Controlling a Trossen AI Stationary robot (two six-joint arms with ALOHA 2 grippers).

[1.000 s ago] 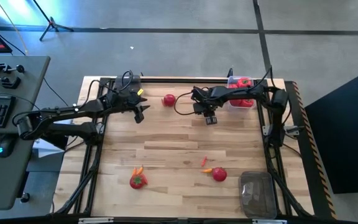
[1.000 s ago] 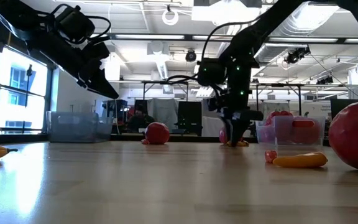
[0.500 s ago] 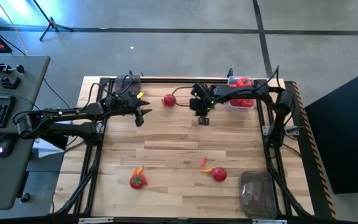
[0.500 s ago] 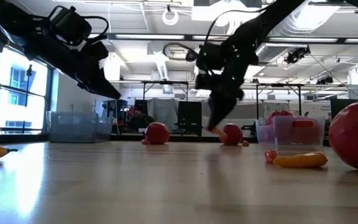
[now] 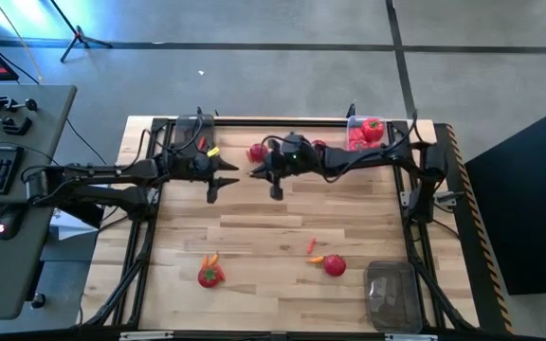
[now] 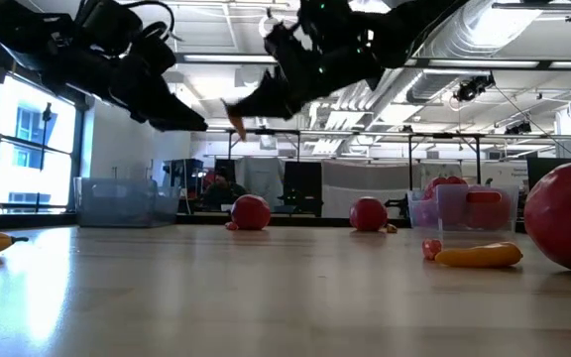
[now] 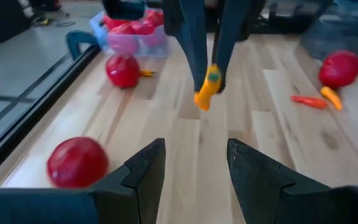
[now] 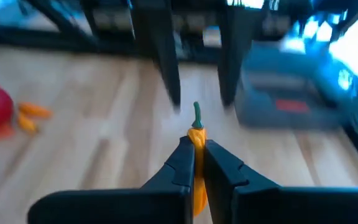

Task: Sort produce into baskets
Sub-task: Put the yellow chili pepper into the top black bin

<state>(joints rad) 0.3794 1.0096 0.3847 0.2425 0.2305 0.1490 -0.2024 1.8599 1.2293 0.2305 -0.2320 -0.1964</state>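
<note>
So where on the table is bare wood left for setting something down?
The widest bare patch of table lies mid-board, between the grippers and the tomato near the front. The front-right basket and the far-right basket crowd their corners; the far edge holds another tomato.

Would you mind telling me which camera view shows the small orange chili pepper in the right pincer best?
The right wrist view: the chili pepper sits pinched in the right pincer, green stem up. The left wrist view shows it hanging from the fingers; the low view gives an orange speck; the high view hides it.
</note>
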